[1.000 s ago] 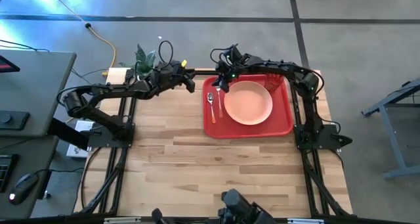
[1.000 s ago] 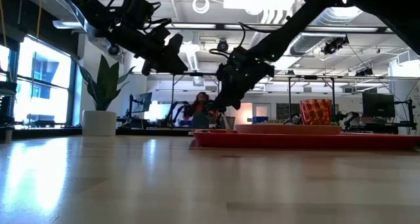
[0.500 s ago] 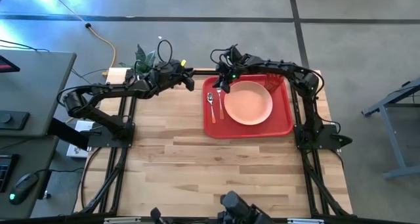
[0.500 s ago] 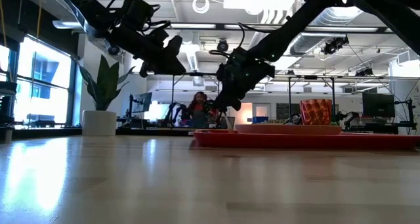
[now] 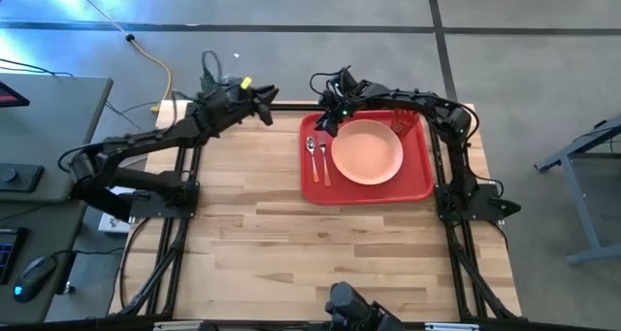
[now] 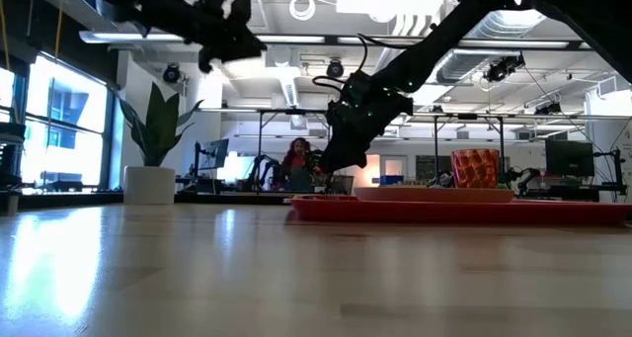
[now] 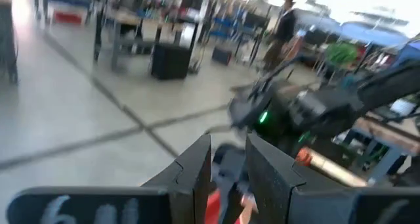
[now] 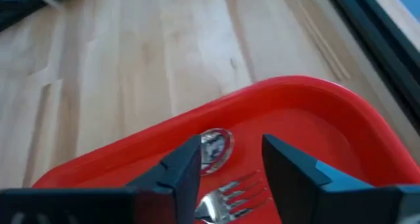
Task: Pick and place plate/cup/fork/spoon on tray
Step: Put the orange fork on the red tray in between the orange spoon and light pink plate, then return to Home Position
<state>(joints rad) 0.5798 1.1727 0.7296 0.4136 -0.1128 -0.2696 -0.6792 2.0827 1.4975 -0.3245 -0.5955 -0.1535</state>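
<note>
The red tray [image 5: 419,187] sits at the table's far right. On it lie the peach plate [image 5: 367,152], the red-orange cup [image 5: 403,124] at its far side, and, left of the plate, the spoon [image 5: 311,152] and the fork [image 5: 324,164], side by side with handles toward the near edge. My right gripper [image 8: 230,163] stands open just above the fork's tines [image 8: 237,188] and the spoon's bowl [image 8: 215,144], touching neither. My left gripper [image 5: 262,95] is raised high over the table's far edge, left of the tray, open with nothing between its fingers [image 7: 197,165].
A white pot with a green plant [image 6: 150,182] stands at the table's far left corner. Bare wood takes up the table's left half and near half [image 5: 291,234]. People and desks show in the room beyond.
My right gripper has let go of the fork, which now lies flat on the tray beside the spoon. My left gripper has risen and drawn back toward the table's far left corner.
</note>
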